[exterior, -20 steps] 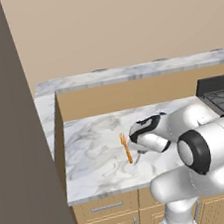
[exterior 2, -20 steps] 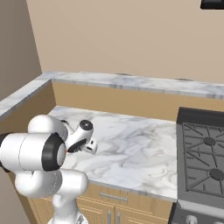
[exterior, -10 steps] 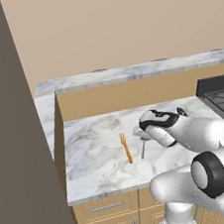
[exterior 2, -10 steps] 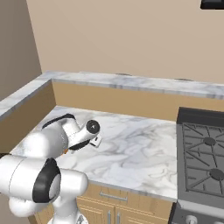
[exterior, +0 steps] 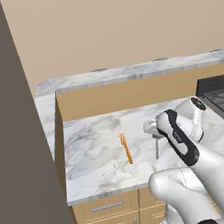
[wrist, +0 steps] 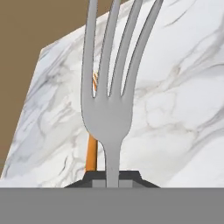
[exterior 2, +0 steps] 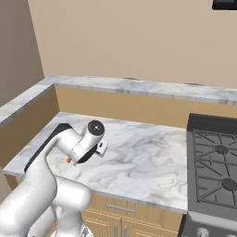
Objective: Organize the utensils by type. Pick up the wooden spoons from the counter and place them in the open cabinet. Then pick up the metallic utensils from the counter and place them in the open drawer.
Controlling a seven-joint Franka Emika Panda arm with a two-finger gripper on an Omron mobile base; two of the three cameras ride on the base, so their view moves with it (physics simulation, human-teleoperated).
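- My gripper [wrist: 112,178] is clamped on the handle of the silver fork [wrist: 109,87]; in the hand view its tines point away from me over the marbled tabletop [wrist: 175,109].
- In the left base view, the fork [exterior: 156,147] hangs from the hand just above the tabletop [exterior: 99,150], near the right of an orange utensil [exterior: 125,147] that lies flat.
- I see a stove [exterior 2: 215,157] bordering the tabletop [exterior 2: 139,157], well apart from the orange utensil.
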